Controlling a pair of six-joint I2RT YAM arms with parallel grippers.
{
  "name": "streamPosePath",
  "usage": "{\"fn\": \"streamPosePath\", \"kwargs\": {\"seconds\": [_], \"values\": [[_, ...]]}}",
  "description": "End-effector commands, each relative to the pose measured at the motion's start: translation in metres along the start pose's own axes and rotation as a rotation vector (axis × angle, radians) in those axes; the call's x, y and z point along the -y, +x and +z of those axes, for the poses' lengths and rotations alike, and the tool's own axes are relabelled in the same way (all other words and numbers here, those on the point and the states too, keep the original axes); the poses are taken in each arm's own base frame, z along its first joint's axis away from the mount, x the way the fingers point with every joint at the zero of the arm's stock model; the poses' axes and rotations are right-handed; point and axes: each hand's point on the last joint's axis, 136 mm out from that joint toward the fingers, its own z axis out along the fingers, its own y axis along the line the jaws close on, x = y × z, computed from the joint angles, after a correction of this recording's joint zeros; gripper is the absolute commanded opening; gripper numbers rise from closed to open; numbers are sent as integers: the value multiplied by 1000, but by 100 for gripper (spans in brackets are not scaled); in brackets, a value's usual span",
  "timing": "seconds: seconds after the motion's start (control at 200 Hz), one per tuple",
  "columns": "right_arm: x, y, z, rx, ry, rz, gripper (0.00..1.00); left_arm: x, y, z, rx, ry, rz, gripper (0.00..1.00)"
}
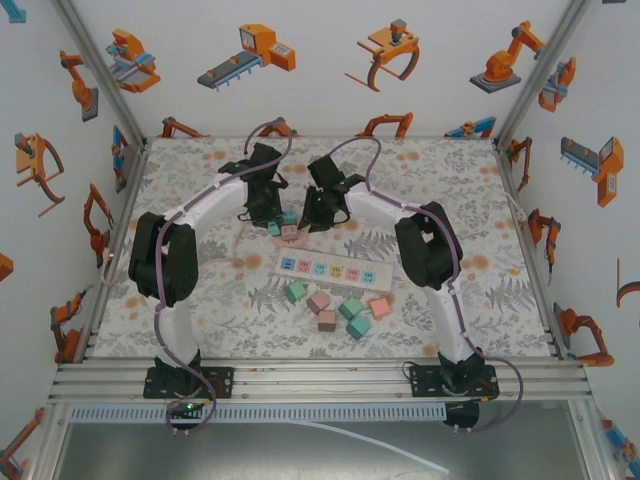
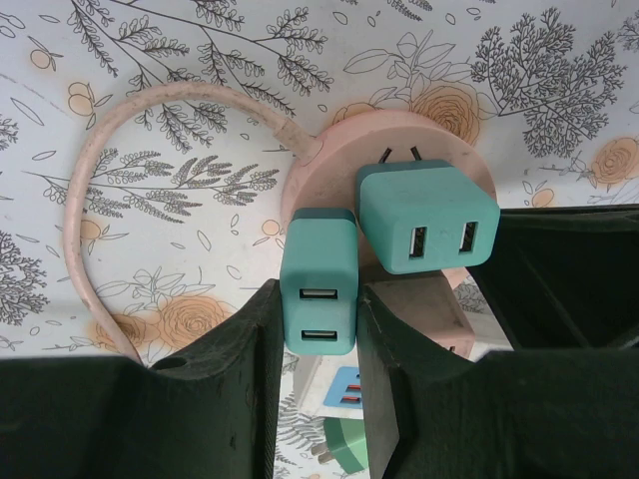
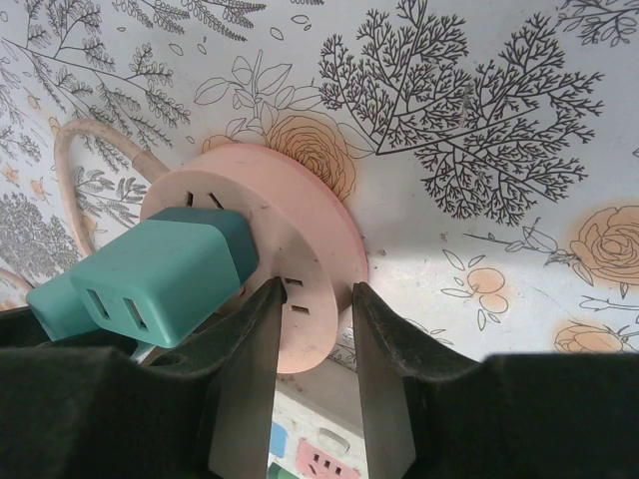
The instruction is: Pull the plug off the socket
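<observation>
A round pink socket [image 2: 334,160] [image 1: 291,233] with a pink cord [image 2: 100,150] is held up between the two grippers. Two teal USB plugs sit in its face. My left gripper [image 2: 319,299] is shut on the narrower teal plug [image 2: 318,264], one finger pressing each side. The wider teal plug [image 2: 427,220] sits just to its right. My right gripper [image 3: 318,294] is shut across the pink socket's [image 3: 300,230] rim, one finger on its slotted face, the other behind it. The wider teal plug [image 3: 160,279] is left of those fingers. The long white power strip [image 1: 335,268] lies flat with nothing plugged in.
Several loose pastel cube plugs [image 1: 337,305] lie in front of the power strip. Between my left fingers I see a blue outlet [image 2: 349,387] and a green plug [image 2: 349,444] below. Printed walls enclose the floral table [image 1: 480,200] on three sides.
</observation>
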Motion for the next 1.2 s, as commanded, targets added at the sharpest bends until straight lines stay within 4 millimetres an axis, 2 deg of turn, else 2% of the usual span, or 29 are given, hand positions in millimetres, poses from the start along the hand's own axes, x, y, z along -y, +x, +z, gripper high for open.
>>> {"fn": "streamPosePath", "kwargs": {"seconds": [0.0,0.165,0.35,0.486,0.671,0.881,1.031,1.197], "values": [[47,35,38,-85,192,-42,33,16,-12,-13,8,64,7,24],[51,44,44,-115,220,-80,32,28,-18,-21,-2,122,5,23],[51,45,42,-114,220,-77,32,22,-22,-29,21,101,19,23],[45,38,34,-89,211,-78,33,16,-31,-50,69,93,27,24],[28,27,20,-49,168,-56,38,11,-46,-99,174,127,43,24],[10,7,-10,33,138,-60,41,14,-39,-164,288,251,130,25],[-8,-9,-39,108,89,-66,42,14,-19,-209,380,366,207,26],[-20,-23,-76,213,39,-62,43,17,25,-252,479,559,311,27]]}}
